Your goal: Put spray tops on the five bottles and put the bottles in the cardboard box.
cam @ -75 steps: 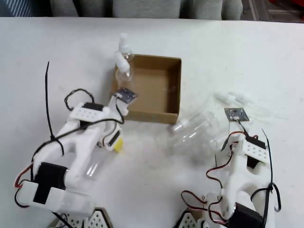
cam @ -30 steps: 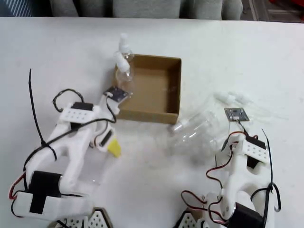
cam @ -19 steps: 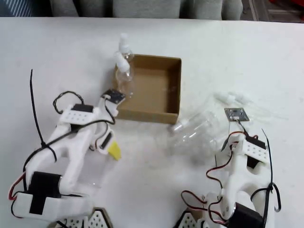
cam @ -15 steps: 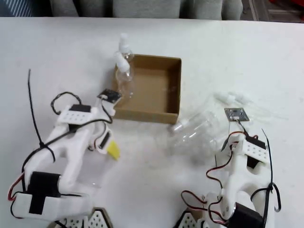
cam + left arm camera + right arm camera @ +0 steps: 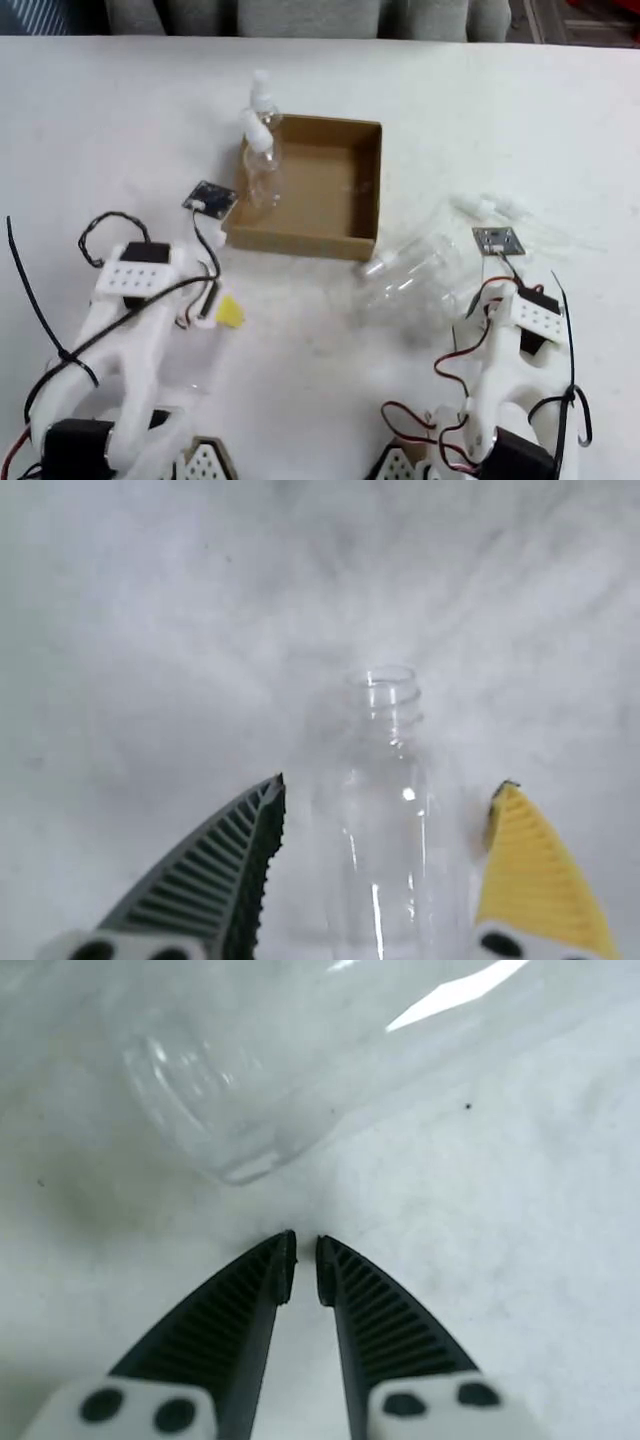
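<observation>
The left gripper (image 5: 390,783) is hanging wide open over a bare bottle (image 5: 386,825). Its grey jaw and yellow jaw are standing either side of the body and gripping nothing; whether they are brushing it I cannot tell. The bottle is lying on its side on the worktop (image 5: 110,110), toward the near edge and left of the middle. Its open threaded neck (image 5: 388,692) is pointing away from the gripper. It is looking clear, thin-walled and empty, and it is wearing no spray top.

Going by that, it is probably very light, smooth and a little springy. A hard squeeze is likely to dent it or squirt it out from between the jaws, and on its side it is free to roll. The straight body just below the shoulder is looking like the best hold, since that is leaving the neck free for a top.

The right gripper (image 5: 305,1250) is sitting all but closed and holding nothing. Its tips are resting just short of a second bottle (image 5: 290,1070), also clear and lying down. This one seems to be part of the loose heap (image 5: 410,268) lying right of the worktop's middle.

The box (image 5: 300,240) is standing open near the middle, toward the far edge. Two capped bottles (image 5: 260,160) are standing upright at its far left corner; whether they are inside it I cannot tell.
</observation>
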### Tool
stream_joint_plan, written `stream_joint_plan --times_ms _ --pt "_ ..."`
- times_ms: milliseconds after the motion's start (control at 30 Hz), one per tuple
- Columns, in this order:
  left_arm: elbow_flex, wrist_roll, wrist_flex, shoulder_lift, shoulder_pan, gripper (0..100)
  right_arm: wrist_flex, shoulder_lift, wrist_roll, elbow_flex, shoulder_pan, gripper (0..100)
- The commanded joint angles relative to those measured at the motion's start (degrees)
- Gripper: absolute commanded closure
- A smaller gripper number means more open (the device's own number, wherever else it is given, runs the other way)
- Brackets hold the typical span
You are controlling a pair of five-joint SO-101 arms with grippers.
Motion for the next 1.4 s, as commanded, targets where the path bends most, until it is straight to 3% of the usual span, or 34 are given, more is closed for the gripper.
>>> stream_joint_plan --times_ms 0,333,400,533,800,1100,1367 --pt "-3.25 0.7 -1.14 3.38 0.75 69 -0.57 -1.27 0.62 -0.44 0.4 97.1" --pt "-7.3 0.7 -1.14 12.0 1.1 70 -0.57 -1.27 0.62 -0.44 0.48 97.1" --pt "-7.3 0.7 -1.23 12.26 1.19 75 -0.57 -1.27 0.62 -0.44 0.48 97.1" --pt "-5.71 0.62 -4.04 12.35 3.21 95 -0.57 -1.27 0.62 -0.44 0.48 97.0" --pt "-4.4 0.62 -5.1 11.82 5.23 96 -0.57 -1.27 0.62 -0.44 0.66 97.0" --pt "-9.76 0.62 -6.59 11.82 -5.58 97 -0.13 -1.89 0.0 -0.62 0.75 97.1" --pt "-9.58 0.62 -8.88 11.91 -7.25 97 9.71 -1.89 0.09 -14.95 2.51 97.1"
